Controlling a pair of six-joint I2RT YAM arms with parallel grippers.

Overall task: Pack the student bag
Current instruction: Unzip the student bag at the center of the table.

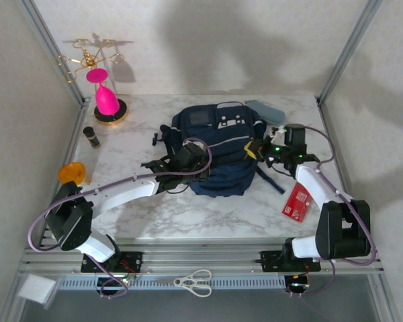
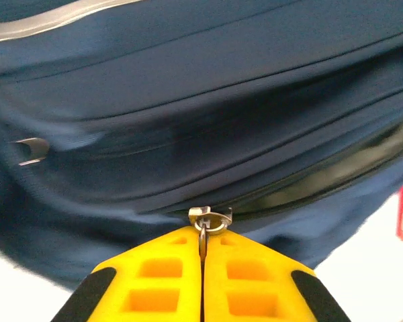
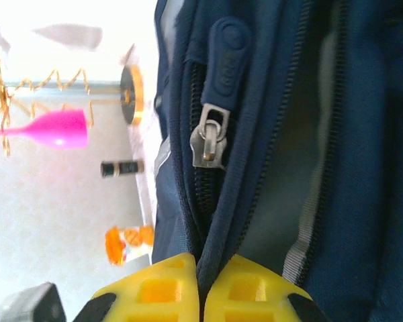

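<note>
We're on the opening step: the student bag (image 1: 218, 151) lies mid-surface (image 1: 161, 215), between the two arms. The left jaws are pressed together on a metal zipper pull (image 2: 208, 220) at the bag's edge. The right jaws pinch a fold of the bag's fabric just below another zipper slider (image 3: 208, 137) (bracing it, we reckon). Next, the left arm likely needs a steady draw along the track while the right lets go and grips the cloth anew.

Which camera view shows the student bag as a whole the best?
The top external view: the whole student bag lies on the marble table, seen from above. The left wrist view gives blurred fabric and a zipper pull pinched by the left fingers; the right wrist view, a close zipper slider and seams.
</note>
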